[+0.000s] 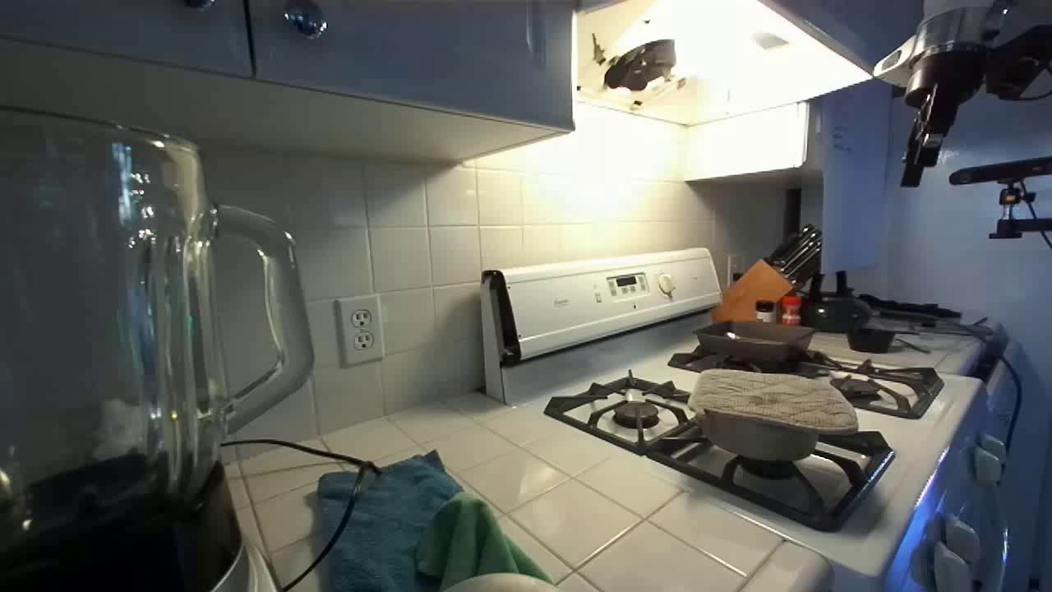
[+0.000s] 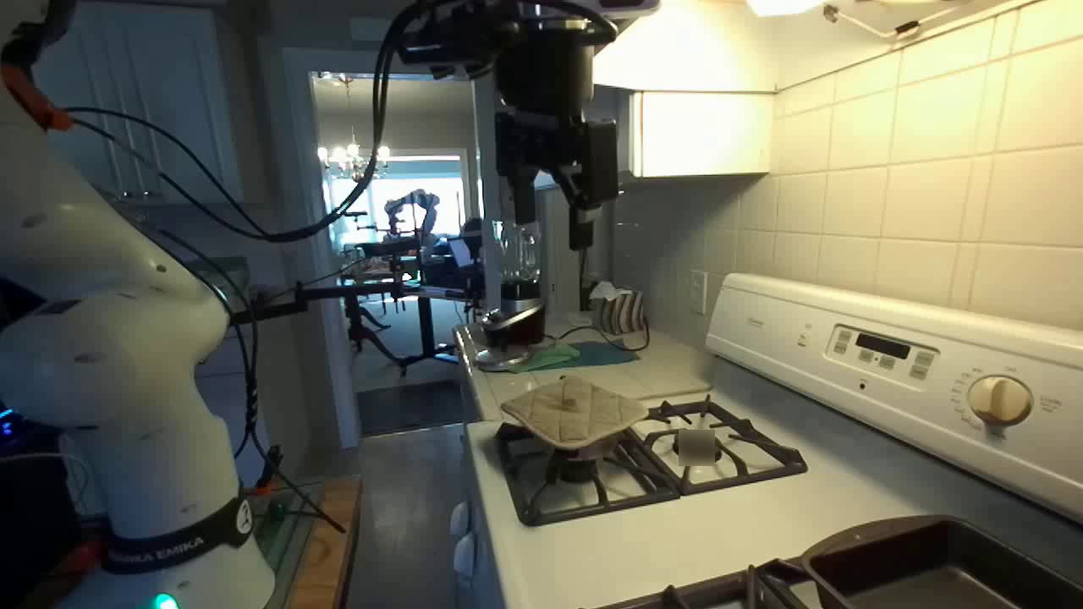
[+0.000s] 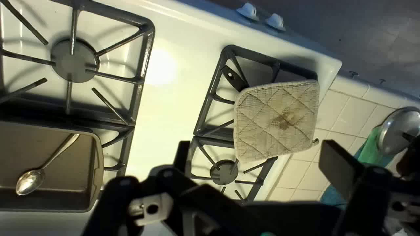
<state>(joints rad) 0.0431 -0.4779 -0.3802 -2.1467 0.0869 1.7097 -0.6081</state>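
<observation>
My gripper (image 3: 256, 144) hangs high over the stove with its two fingers (image 3: 339, 167) spread wide and nothing between them. In an exterior view the same gripper (image 2: 554, 227) points down, well above the burners. Nearest below is a quilted beige pot holder (image 3: 277, 121) with a brown stain. It lies across a small pot (image 1: 756, 436) on a front burner grate, hiding the pot's opening. The pot's black handle (image 3: 233, 78) pokes out from under the cloth in the wrist view. A dark baking pan (image 3: 93, 164) stands on the stove's far side, a metal spoon (image 3: 31, 180) inside.
The stove's control panel (image 2: 871, 355) rises along the wall, under a lit hood and cabinets (image 1: 370, 57). A blender (image 2: 518, 317) and blue and green towels (image 1: 378, 510) occupy the tiled counter. Beyond the stove stand a knife block (image 1: 752, 292) and a dark kettle (image 1: 834, 312).
</observation>
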